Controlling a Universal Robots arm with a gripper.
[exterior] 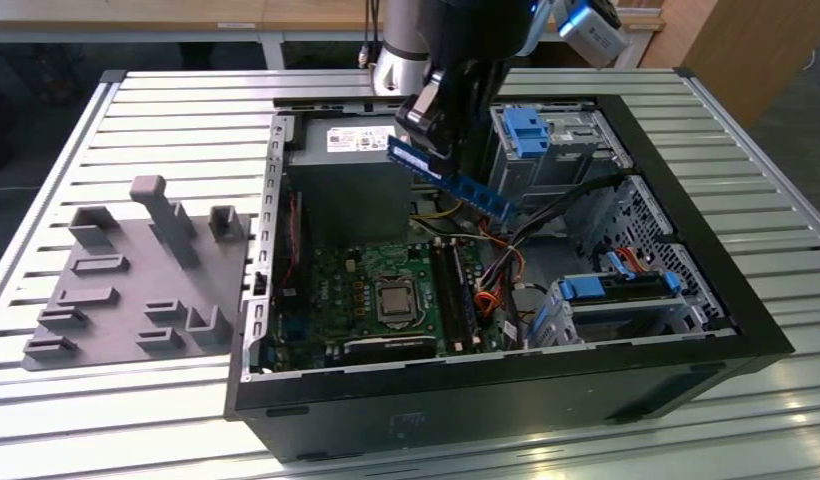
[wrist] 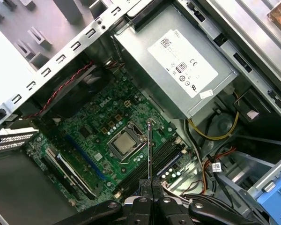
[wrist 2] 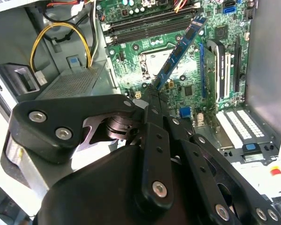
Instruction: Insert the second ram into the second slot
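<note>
While the black gripper [wrist 2: 152, 97] hangs over the open black computer case [exterior: 517, 400], its jaws are squeezed down narrow, pinching the middle part of the second ram [wrist 2: 179, 50], a long, thin, flat blue circuit-board stick. It's a proper grip near the middle of the stick, with a length poking out free on both sides.

Axis-wise, in the exterior view the stick is up in the air above the case and tilted. It runs through the gripper down towards the exterior view's right, and its low free end hovers near the grey metal drive cage [exterior: 570, 150]. It sits clear of the board below and isn't in a slot yet.

In the first wrist view the camera looks straight along the stick's thin edge, so it reads as a skinny line pointing away from the gripper. That line crosses over the black memory slots [wrist: 166, 154], and its far tip shows next to the silver processor socket [wrist: 124, 143] on the green motherboard [wrist: 98, 117].

Looks-wise, the second wrist view shows the flat face best: a straight blue board with a row of small dark chips along it.

The case itself sits on a slatted metal desk [exterior: 183, 130], with a grey moulded fixture plate [exterior: 117, 320] beside it on the exterior view's left.
</note>
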